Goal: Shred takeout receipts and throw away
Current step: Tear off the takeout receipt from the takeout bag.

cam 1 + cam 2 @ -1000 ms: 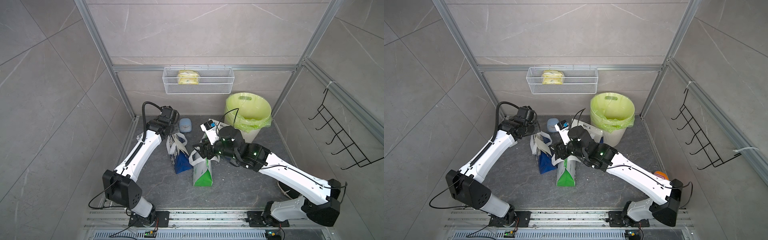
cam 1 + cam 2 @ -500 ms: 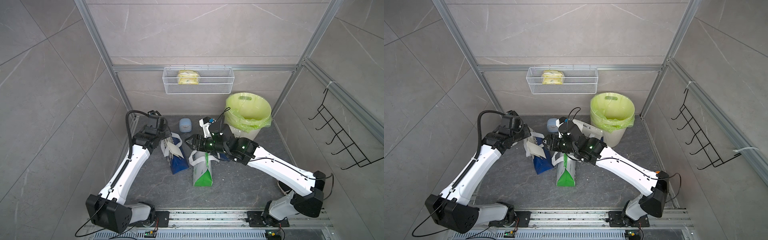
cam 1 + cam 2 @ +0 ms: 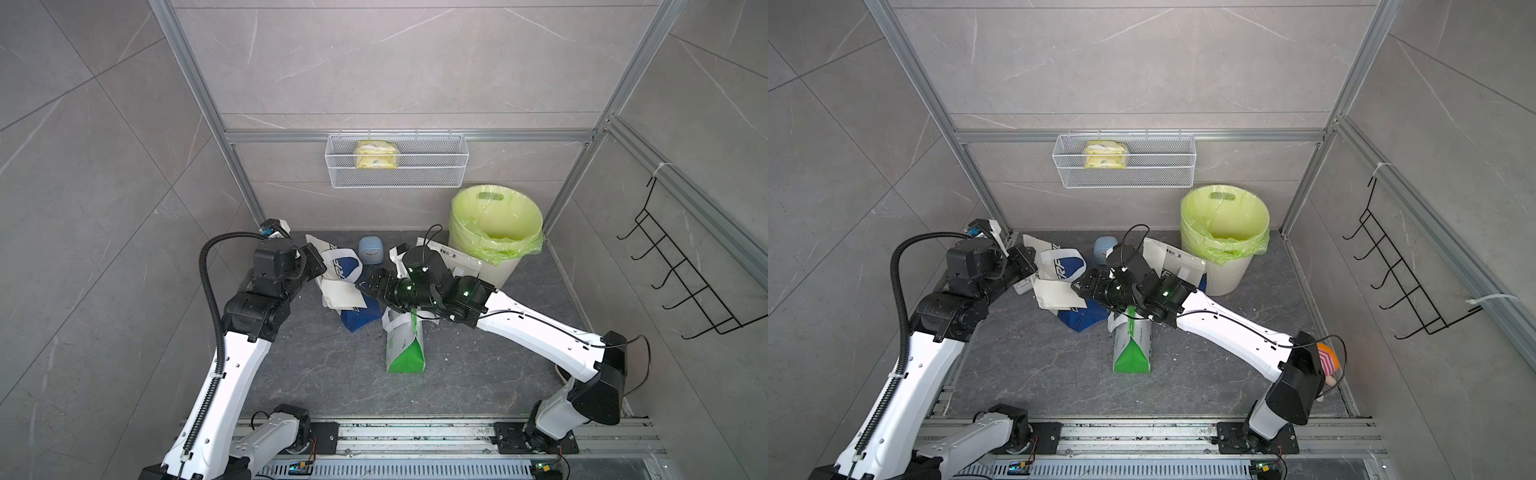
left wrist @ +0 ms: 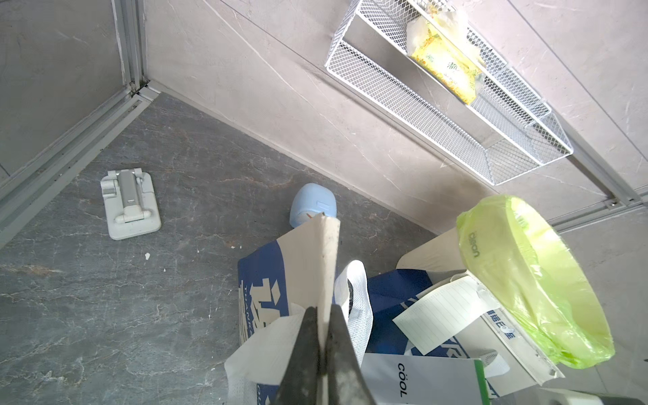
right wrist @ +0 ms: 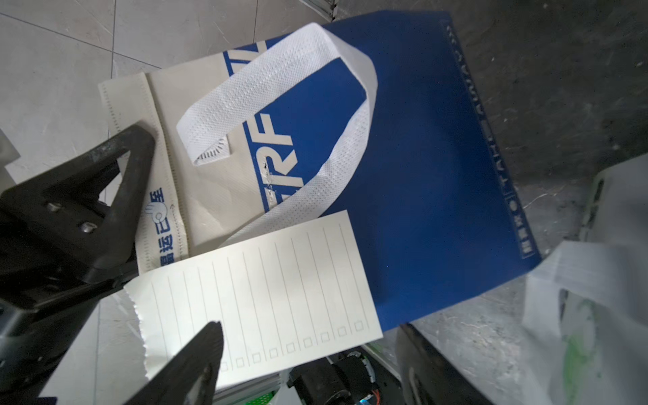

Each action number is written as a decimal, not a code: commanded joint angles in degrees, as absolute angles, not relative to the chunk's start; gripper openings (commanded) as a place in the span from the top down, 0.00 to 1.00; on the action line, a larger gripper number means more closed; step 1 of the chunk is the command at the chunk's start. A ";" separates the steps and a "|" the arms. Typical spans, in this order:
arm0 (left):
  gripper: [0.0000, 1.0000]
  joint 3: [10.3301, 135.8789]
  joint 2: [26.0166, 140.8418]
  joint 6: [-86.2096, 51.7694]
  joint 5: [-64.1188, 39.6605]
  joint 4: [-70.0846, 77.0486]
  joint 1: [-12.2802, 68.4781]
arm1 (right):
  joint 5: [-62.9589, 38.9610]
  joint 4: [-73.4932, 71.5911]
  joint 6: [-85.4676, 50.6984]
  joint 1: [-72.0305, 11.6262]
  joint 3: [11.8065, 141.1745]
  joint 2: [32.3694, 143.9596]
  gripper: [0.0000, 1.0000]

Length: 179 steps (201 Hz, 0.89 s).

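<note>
A white lined takeout receipt (image 5: 256, 298) lies on the face of a blue-and-white bag (image 3: 357, 320), seen in both top views (image 3: 1057, 295). My left gripper (image 4: 324, 308) is shut on that bag's cream top edge and holds it tilted (image 3: 313, 259). My right gripper (image 5: 308, 357) is open just right of the slip (image 3: 368, 284), and the receipt's near edge sits between its fingers. A second receipt (image 4: 438, 315) rests on another blue bag leaning against the lime-lined bin (image 3: 503, 270). A green-and-white bag (image 3: 405, 349) stands under the right arm.
A small blue clock (image 3: 371, 255) sits by the back wall. A wire basket (image 3: 397, 166) with a yellow pack hangs above. A white stand (image 4: 129, 203) lies in the left corner. A black hook rack (image 3: 681, 286) is on the right wall, and a plush toy (image 3: 1327, 365) lies behind the right arm.
The left arm pulled the blue-and-white bag leftward and tilted it. The right gripper swung left to the receipt and its jaws spread wider.
</note>
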State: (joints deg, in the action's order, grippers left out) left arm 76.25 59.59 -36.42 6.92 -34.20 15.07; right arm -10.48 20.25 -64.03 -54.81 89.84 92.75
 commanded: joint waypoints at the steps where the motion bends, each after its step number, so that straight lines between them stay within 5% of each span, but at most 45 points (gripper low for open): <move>1: 1.00 78.81 58.07 -39.18 5.49 -32.17 14.69 | -12.31 17.61 -68.36 -55.05 88.83 93.08 0.15; 136: 1.00 79.48 54.93 -45.22 1.15 -29.80 14.66 | -15.83 10.70 -74.22 -55.79 86.26 92.51 0.17; 179: 1.00 78.95 55.00 -45.15 0.97 -30.06 14.59 | -15.56 5.10 -75.77 -55.81 84.38 90.64 0.25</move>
